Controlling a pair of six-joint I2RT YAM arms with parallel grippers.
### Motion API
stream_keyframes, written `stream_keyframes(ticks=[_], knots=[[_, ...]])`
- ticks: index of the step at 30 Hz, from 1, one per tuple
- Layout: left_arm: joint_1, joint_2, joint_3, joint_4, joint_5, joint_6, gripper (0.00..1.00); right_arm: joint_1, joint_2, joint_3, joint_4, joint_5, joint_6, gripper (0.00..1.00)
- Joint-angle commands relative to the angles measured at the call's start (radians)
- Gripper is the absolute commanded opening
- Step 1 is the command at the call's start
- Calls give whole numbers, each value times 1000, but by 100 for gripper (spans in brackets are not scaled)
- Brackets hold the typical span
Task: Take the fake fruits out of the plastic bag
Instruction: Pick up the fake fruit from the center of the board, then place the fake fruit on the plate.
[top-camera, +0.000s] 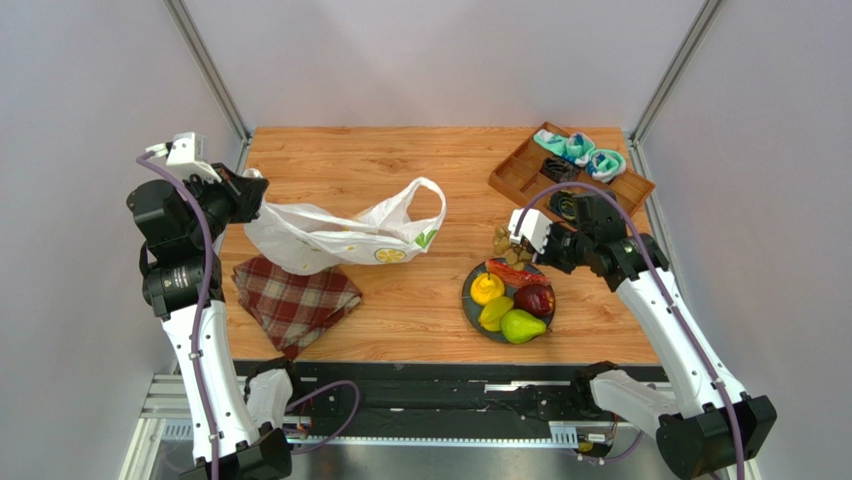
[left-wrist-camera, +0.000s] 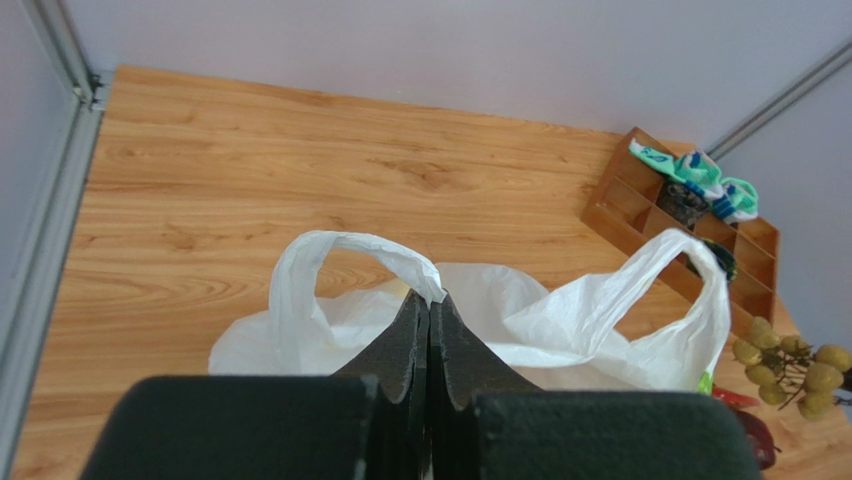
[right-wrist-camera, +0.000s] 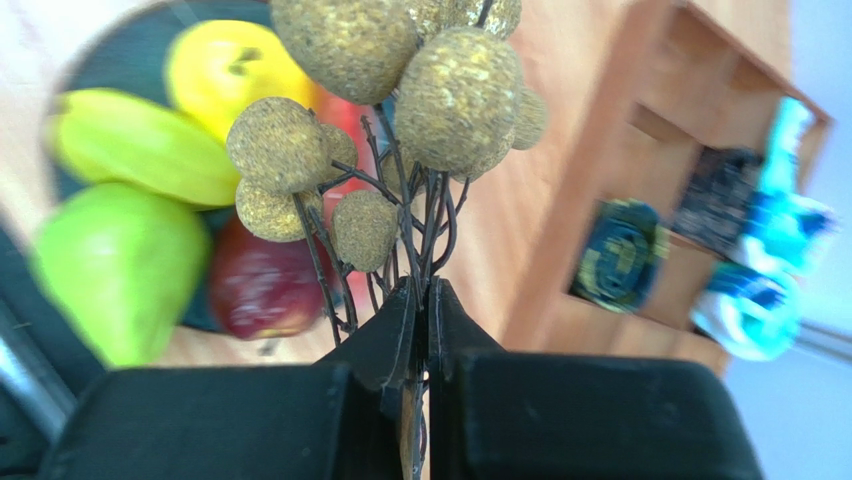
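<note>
The table (top-camera: 400, 160) is a wooden top with warm orange-brown boards. Plain pale walls (top-camera: 430, 60) stand around it on three sides, and a thin metal post (top-camera: 215, 75) runs up each back corner. A black rail (top-camera: 420, 385) runs along the near edge, by the arm bases.

The plastic bag (top-camera: 330, 235) lies crumpled on the left part of the table, just past a red checked cloth (top-camera: 295, 300). The left gripper (left-wrist-camera: 429, 305) is squeezed tight on one handle loop of the bag and holds it up. The other loop sticks out toward the middle of the table.

On the right sits a dark plate (top-camera: 470, 290). On it are a yellow mango (top-camera: 487, 288), a starfruit (top-camera: 495, 312), a green pear (top-camera: 522, 325), a dark red apple (top-camera: 535, 299) and a red watermelon slice (top-camera: 512, 272). The right gripper (right-wrist-camera: 428, 292) is pinched shut on the thin stems of the grape bunch (right-wrist-camera: 400, 90), by the far rim of the plate.

A wooden tray (top-camera: 515, 175) with small boxes sits in the far right corner, with blue-green socks (top-camera: 580, 150) in it.
</note>
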Motion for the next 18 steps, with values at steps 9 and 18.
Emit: stream_keyframes(ticks=[9,18], knots=[[5,-8,-40,32,101,-20,0,-1,-86,-154,-39,-147,120,0],[7,-18,-68,38,107,-21,0,-1,-148,-190,-102,-80,63,41]])
